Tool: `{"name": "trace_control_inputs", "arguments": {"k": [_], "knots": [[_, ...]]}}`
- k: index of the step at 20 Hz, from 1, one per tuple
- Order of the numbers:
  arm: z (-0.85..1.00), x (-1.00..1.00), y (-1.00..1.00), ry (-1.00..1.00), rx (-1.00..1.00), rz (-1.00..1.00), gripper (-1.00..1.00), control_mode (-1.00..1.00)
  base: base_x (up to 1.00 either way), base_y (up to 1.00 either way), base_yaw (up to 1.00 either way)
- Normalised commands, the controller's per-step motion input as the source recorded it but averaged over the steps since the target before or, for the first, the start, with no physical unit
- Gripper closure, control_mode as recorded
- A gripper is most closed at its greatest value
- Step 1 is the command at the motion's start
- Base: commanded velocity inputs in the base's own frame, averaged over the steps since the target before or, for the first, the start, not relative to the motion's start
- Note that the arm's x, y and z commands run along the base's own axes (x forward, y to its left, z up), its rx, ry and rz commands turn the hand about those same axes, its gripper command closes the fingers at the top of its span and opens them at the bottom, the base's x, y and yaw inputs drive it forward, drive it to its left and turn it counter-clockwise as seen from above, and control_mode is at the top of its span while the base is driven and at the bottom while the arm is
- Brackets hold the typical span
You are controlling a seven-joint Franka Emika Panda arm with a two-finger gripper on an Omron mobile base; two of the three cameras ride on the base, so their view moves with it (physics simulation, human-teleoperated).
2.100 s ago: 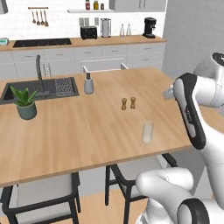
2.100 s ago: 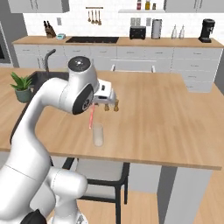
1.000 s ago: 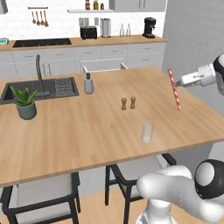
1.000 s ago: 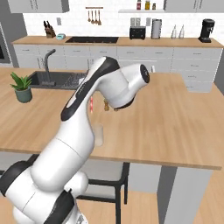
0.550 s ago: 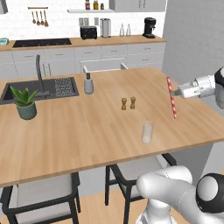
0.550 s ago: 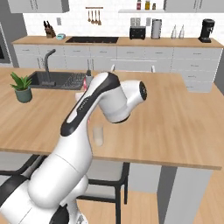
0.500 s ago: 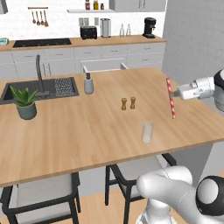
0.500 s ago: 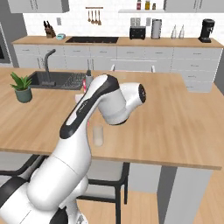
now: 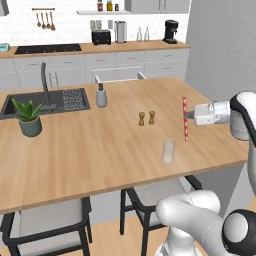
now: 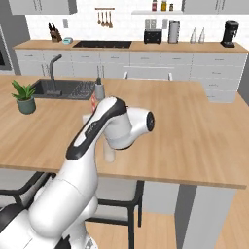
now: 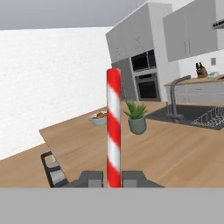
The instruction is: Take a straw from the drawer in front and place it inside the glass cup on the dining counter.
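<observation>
Above the dining counter (image 9: 90, 150) our gripper (image 9: 189, 115) reaches in sideways, fingers pinched tight on the straw (image 9: 185, 118) near its middle. We carry it upright so its lower end can drop straight into an open mouth. The glass cup (image 9: 169, 151) stands on the wood near our edge, lower and to the left of the straw, apart from it. Two wooden shakers (image 9: 146, 118) stand farther back. We judge the straw must shift over the cup before lowering.
</observation>
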Motion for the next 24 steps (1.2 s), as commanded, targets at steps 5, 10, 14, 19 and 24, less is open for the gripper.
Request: {"name": "trace_control_inputs", "arguments": {"k": [5, 10, 14, 19, 24], "knots": [[-0.27, 0.51, 0.00, -0.05, 0.00, 0.00, 1.00, -1.00, 0.00, 0.00, 0.00], [-0.27, 0.45, 0.00, -0.05, 0.00, 0.00, 1.00, -1.00, 0.00, 0.00, 0.00], [-0.27, 0.26, -0.02, -0.06, 0.00, 0.00, 1.00, -1.00, 0.00, 0.00, 0.00], [-0.18, 0.24, -0.07, -0.03, 0.00, 0.00, 1.00, -1.00, 0.00, 0.00, 0.00], [-0.20, 0.21, -0.07, 0.00, -0.01, 0.00, 1.00, -1.00, 0.00, 0.00, 0.00]]}}
